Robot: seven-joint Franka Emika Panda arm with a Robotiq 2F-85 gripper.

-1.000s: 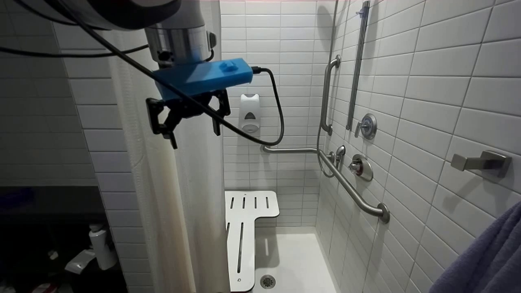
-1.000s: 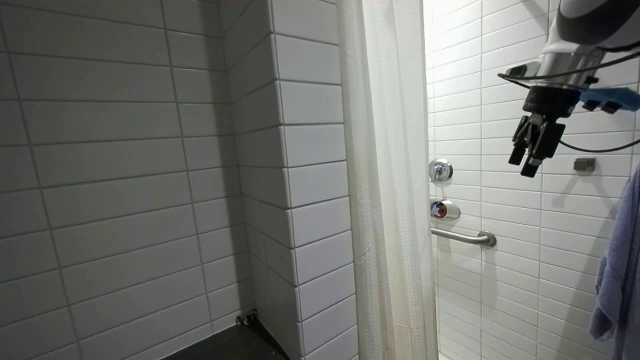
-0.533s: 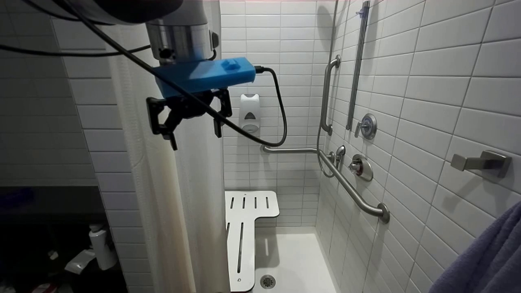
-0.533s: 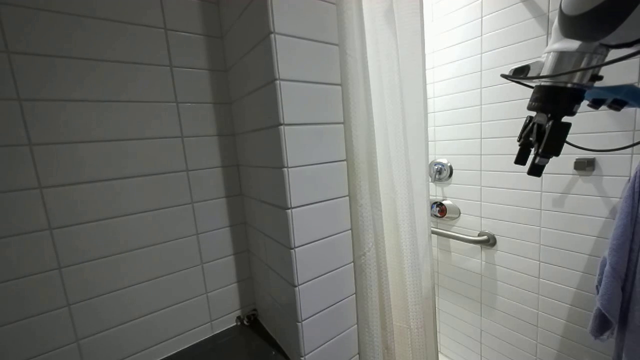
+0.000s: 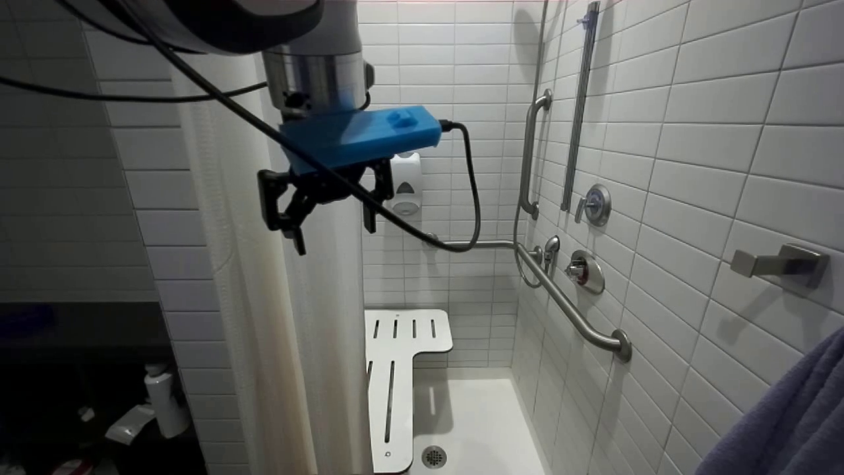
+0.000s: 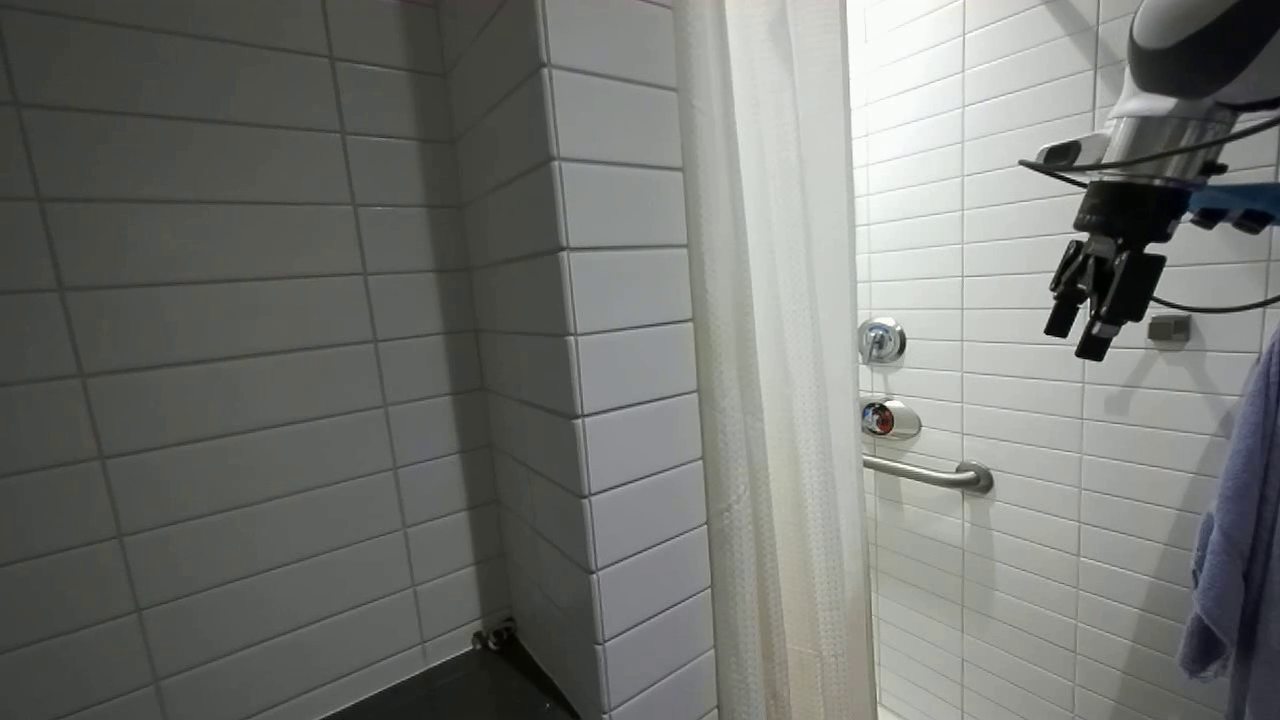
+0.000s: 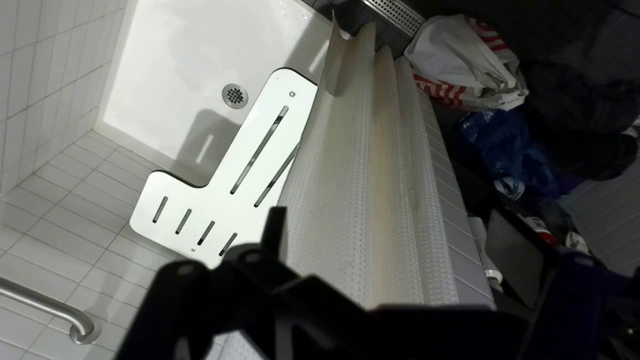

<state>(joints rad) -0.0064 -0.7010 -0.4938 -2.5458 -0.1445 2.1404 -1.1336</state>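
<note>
TEXT: none legible | LABELS: none readable | white bag (image 7: 457, 57): red markings, unreadable

Arm (image 5: 313, 79) and jaws have shifted toward 4 o'clock in both exterior views. In an exterior view, blue housing (image 5: 369, 135) now overlaps the white dispenser (image 5: 410, 177) at 12 o'clock; cable loop (image 5: 461, 248), likewise displaced, now crosses the grab bar (image 5: 562, 302) near its 9 o'clock end.

The shower wall (image 6: 1020, 400) glows brightest up high, while the neighbouring wall (image 6: 230, 330) lies dim.

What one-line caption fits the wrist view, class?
A curtain partly hides a slotted white seat; a drain sits in the floor.
</note>
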